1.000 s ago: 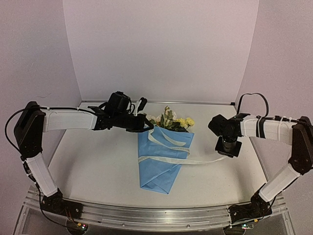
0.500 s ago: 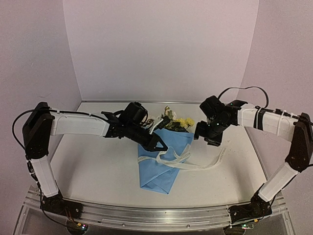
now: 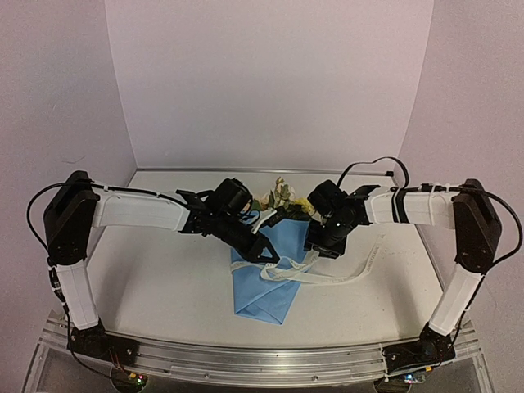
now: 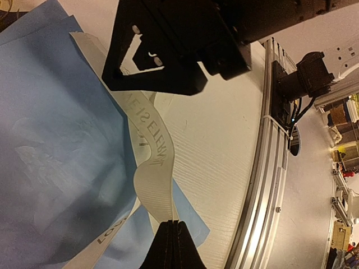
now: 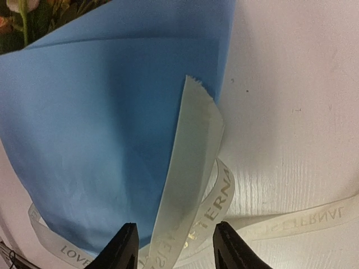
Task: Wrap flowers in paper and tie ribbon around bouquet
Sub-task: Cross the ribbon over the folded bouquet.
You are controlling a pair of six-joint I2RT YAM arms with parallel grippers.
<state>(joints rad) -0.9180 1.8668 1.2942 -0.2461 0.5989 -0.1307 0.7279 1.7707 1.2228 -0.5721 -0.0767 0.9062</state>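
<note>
White table [image 3: 147, 278] inside pale lilac walls [image 3: 270, 82]; left claw [image 4: 170, 231] pinches the ribbon [image 4: 151, 185], right claw [image 5: 176, 242] gapes astride it.

Lab test booth: plain pale lilac walls [image 3: 270, 82], aluminium rail [image 3: 262, 356].

The light-blue paper cone [image 3: 264, 296] lies flat with its point toward me, and pink, cream and yellow flowers [image 3: 282, 196] poke out of its far end. The off-white lettered ribbon [image 3: 336, 277] loops loosely across it. One strand is pinched in my left gripper [image 4: 171, 240], and the tail trails off to the right.
</note>
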